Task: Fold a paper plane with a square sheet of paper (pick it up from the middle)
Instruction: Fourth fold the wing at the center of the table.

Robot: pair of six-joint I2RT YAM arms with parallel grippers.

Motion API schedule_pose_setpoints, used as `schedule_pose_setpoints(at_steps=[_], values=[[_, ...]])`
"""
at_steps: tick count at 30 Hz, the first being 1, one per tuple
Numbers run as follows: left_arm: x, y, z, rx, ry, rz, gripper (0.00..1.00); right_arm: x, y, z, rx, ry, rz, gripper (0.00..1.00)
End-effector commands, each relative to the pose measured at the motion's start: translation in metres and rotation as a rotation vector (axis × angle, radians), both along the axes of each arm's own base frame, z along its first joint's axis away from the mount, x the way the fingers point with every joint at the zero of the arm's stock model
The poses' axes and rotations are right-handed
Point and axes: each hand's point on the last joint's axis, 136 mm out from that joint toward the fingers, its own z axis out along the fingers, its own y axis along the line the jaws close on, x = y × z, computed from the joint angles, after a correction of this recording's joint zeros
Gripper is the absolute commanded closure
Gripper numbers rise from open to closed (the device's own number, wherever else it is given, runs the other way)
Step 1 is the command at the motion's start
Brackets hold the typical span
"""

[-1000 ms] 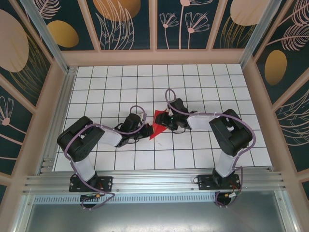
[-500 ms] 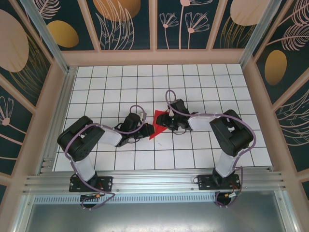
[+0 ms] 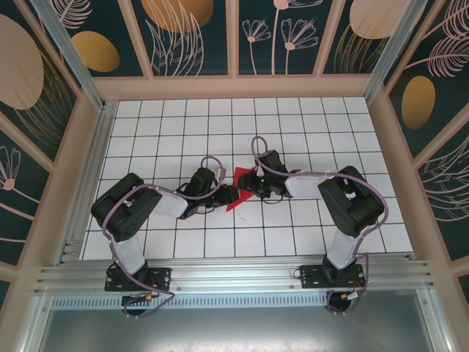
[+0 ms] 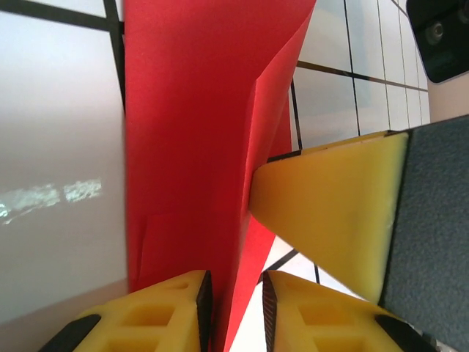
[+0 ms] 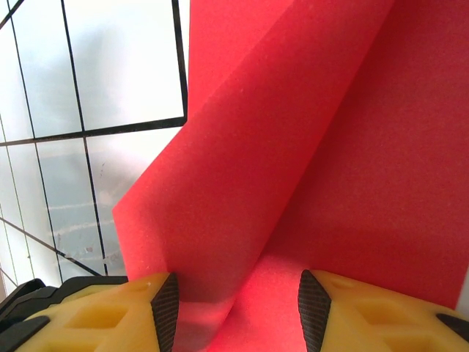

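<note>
Your right gripper (image 5: 232,308) stands spread astride a raised fold in the red paper (image 3: 234,199), which lies on the table (image 3: 293,132). Just left of that gripper, your left gripper (image 4: 236,308) is slightly parted around the paper's edge.

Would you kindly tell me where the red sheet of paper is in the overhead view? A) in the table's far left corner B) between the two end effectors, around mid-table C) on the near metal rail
B: the overhead view shows the square sheet of paper, creased, over the table between the left end effector and the right end effector.
</note>
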Motion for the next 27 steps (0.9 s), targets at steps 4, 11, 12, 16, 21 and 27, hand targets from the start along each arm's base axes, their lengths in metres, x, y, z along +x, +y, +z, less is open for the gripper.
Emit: schedule_pose_setpoints(at_steps=[4, 11, 12, 16, 21, 27], values=[[0.0, -0.002, -0.011, 0.042, 0.002, -0.045, 0.77, -0.031, -0.037, -0.061, -0.184, 0.168, -0.044, 0.49], [-0.002, -0.004, -0.009, 0.018, 0.007, -0.041, 0.88, -0.032, -0.039, -0.063, -0.185, 0.165, -0.044, 0.49], [-0.002, -0.004, -0.009, 0.014, 0.011, -0.041, 0.88, -0.032, -0.039, -0.062, -0.182, 0.161, -0.043, 0.49], [-0.002, -0.002, -0.01, -0.002, 0.026, -0.024, 0.89, -0.031, -0.04, -0.056, -0.156, 0.133, -0.035, 0.47], [-0.004, 0.002, -0.016, -0.011, 0.049, -0.009, 0.89, -0.028, -0.037, -0.043, -0.052, 0.08, -0.01, 0.46], [-0.008, 0.005, -0.019, -0.017, 0.06, -0.017, 0.91, -0.028, -0.026, -0.018, 0.024, 0.008, 0.057, 0.45]])
